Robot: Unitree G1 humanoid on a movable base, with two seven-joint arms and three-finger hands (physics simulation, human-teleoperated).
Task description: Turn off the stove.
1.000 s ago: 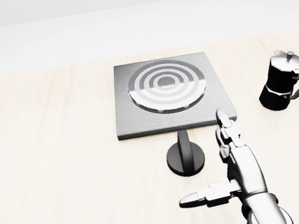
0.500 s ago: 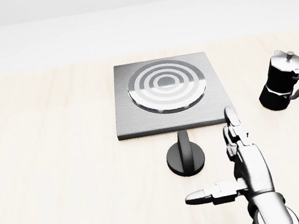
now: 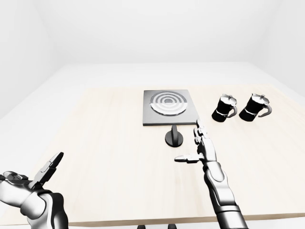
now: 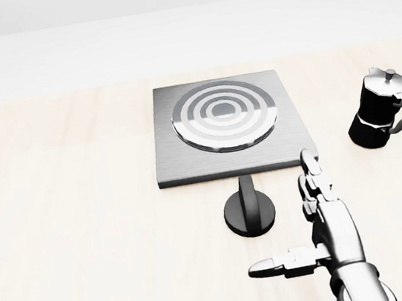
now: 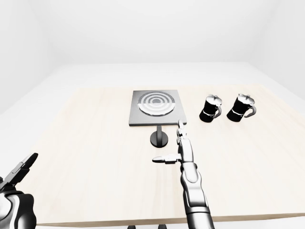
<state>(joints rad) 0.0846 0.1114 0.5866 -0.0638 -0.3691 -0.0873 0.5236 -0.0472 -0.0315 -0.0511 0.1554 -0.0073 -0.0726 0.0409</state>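
One stove [image 4: 226,126] lies on the pale wooden tabletop [image 3: 105,143], a flat grey square plate with a single ringed burner [image 4: 224,114], set nearer the tabletop's far edge than its near edge and roughly midway between its left and right edges. One dark round knob [image 4: 249,212] with an upright handle stands just beside the stove's near edge, apart from it on the wood.

Two black moka pots [image 3: 224,108] [image 3: 255,107] stand side by side toward the right edge of the tabletop, well apart from the stove; in the head view only one shows whole, and the second is cut to a sliver at the right border.

Two robot hands are in view. The right robot hand [image 4: 323,223] hangs over the tabletop just right of the knob, not touching it, its fingers [image 4: 313,172] straight and pointing toward the stove's near right corner, its thumb spread out to the left. The left robot hand [image 3: 33,183] sits off the near left corner of the tabletop, fingers spread and holding nothing; both eye views cut it off at the lower left, and it does not show in the head view.
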